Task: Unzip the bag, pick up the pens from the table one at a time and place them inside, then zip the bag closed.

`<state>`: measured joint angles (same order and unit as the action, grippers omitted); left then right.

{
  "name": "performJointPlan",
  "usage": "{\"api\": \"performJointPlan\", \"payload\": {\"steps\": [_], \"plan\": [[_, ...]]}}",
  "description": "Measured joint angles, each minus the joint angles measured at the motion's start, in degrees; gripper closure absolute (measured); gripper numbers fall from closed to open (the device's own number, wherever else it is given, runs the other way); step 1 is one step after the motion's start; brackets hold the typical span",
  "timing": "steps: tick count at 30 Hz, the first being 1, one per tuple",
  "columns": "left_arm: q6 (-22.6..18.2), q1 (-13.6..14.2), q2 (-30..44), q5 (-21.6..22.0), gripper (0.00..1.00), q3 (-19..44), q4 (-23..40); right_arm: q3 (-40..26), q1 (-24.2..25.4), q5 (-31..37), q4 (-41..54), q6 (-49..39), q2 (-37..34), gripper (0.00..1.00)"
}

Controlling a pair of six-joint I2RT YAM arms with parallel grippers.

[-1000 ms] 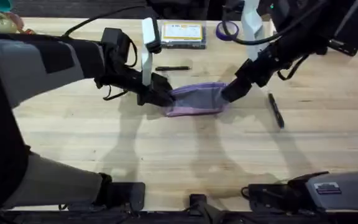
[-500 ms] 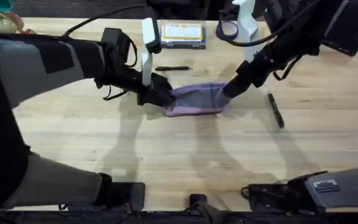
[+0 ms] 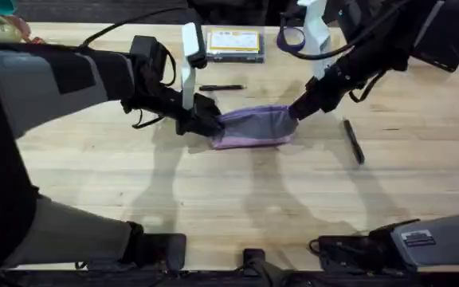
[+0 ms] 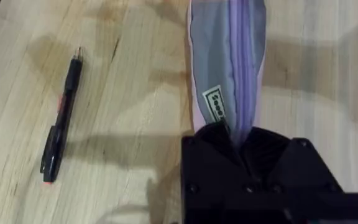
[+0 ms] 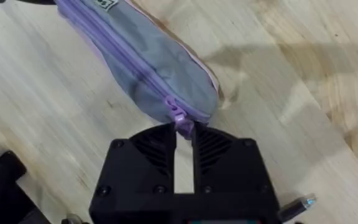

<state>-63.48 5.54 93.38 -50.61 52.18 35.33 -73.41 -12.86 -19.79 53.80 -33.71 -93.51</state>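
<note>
The lilac and grey bag (image 3: 253, 126) lies in the middle of the table (image 3: 237, 191), its zipper closed along the top. My left gripper (image 3: 212, 123) is shut on the bag's left end; the left wrist view shows the fabric (image 4: 229, 68) pinched between the black fingers. My right gripper (image 3: 296, 110) is at the bag's right end, closing on the purple zipper pull (image 5: 179, 118). One black pen (image 3: 221, 88) lies just behind the bag, also in the left wrist view (image 4: 61, 118). Another pen (image 3: 354, 141) lies to the right of the bag.
A flat blue-and-yellow box (image 3: 233, 41) and a purple ring (image 3: 291, 37) sit at the table's back edge. Coloured items (image 3: 2, 24) are at the far left corner. The front half of the table is bare wood.
My right gripper has gone from wide open to nearly closed at the bag's end, around the zipper pull. The left gripper and both pens stay put.
</note>
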Motion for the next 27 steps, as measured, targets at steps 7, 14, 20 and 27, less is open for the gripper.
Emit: {"api": "performJointPlan", "payload": {"steps": [7,14,20,27], "plan": [[0.0,0.0,0.0,0.0,0.959,0.0,0.0,0.0,0.0,0.0,0.1,0.0,0.0,0.936],[0.0,0.0,0.0,0.0,0.958,0.0,0.0,0.0,0.0,0.0,0.7,0.0,0.0,0.969],[0.0,0.0,0.0,0.0,0.958,0.0,0.0,0.0,0.0,0.0,1.0,0.0,0.5,0.969],[0.0,0.0,0.0,0.0,0.958,0.0,0.0,-0.6,-1.1,0.0,1.1,0.0,4.4,0.969]]}}
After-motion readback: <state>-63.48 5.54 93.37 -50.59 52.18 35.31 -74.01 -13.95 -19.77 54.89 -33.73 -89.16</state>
